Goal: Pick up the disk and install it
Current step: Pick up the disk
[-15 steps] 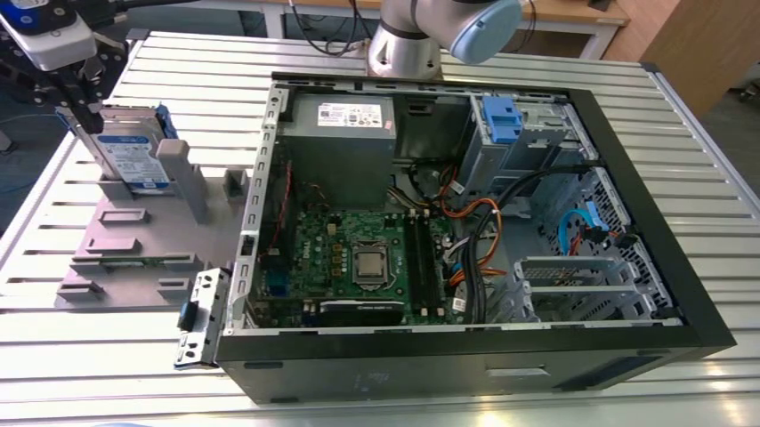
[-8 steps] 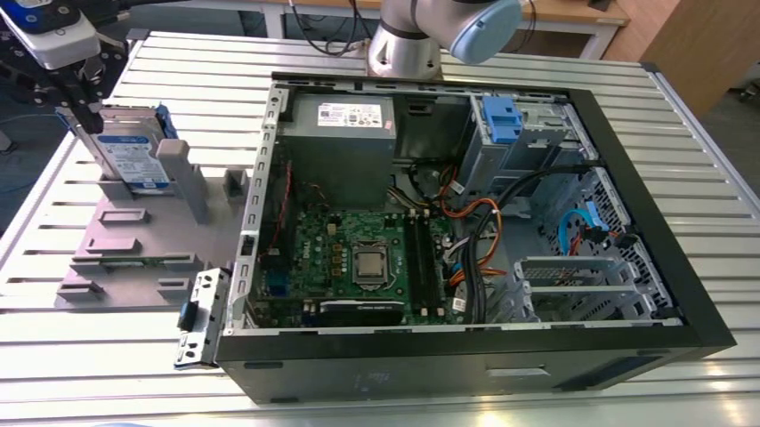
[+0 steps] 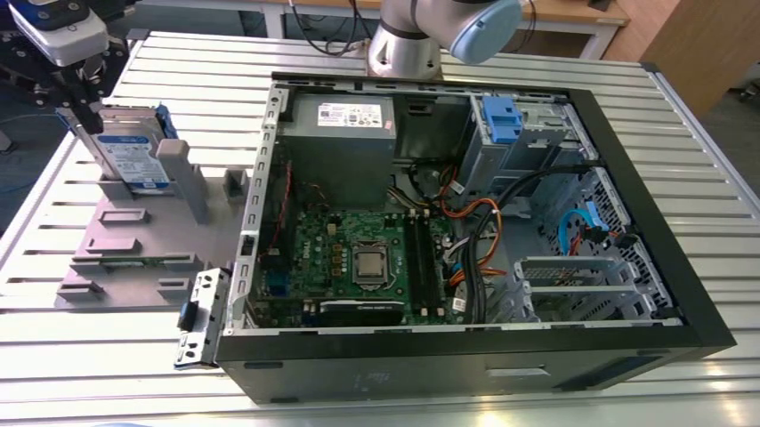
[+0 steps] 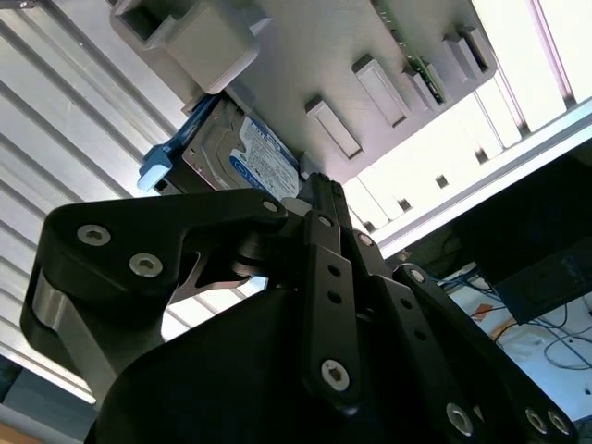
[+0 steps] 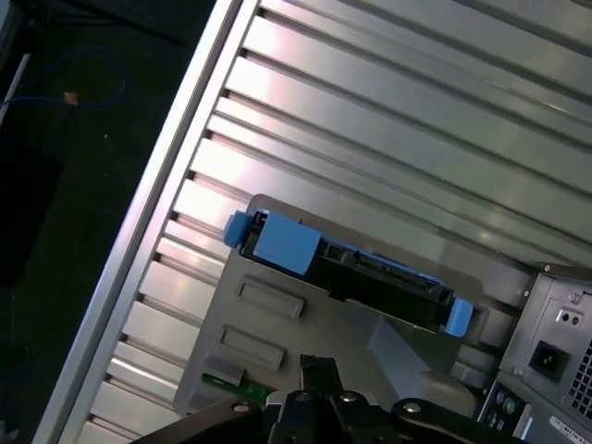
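disk [image 3: 128, 160] upright on edge, in grey holder [image 3: 133, 242]

Disk [image 3: 128, 160]: lower part sunk in grey holder [image 3: 131, 240] slot, hidden; label print too small to tell; in second wrist view, disk [image 4: 245, 153] approx half covered by gripper [image 4: 319, 199] links + a holder block; in first wrist view, disk [image 5: 370, 277] sits edge-on on holder, label face hidden; in ext. view, gripper [image 3: 84, 111] above holder's far end, body cut off by pic edge; contact w/ disk can't tell; arm [image 3: 440, 27] well apart from holder, past PC case [image 3: 475, 222], upper part cut off.
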Controlling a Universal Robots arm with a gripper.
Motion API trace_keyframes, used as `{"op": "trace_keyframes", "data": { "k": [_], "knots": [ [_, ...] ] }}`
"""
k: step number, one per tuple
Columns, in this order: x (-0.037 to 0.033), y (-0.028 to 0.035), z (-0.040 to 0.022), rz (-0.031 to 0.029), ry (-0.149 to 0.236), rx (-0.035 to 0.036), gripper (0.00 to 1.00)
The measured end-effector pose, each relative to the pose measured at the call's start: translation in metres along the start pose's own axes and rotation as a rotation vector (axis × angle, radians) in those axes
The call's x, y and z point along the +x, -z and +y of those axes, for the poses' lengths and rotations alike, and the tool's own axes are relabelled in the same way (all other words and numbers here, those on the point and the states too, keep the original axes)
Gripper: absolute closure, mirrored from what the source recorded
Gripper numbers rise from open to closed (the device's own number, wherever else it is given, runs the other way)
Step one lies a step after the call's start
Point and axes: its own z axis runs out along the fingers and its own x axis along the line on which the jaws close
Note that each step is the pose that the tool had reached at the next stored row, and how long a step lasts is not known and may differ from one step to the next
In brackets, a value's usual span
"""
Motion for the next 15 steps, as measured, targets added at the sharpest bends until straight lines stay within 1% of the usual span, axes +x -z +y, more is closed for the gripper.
{"op": "trace_keyframes", "data": {
  "k": [5,11,12,15],
  "knots": [
    [0.0,0.0,0.0,0.0003,0.063,0.0008,0.89],
    [0.0,0.0,0.0,0.0007,0.127,0.0016,0.89],
    [0.0,0.0,0.0,0.0008,0.149,0.0019,0.89],
    [0.0,0.0,0.0,0.001,0.173,0.0022,0.89]
  ]
}}
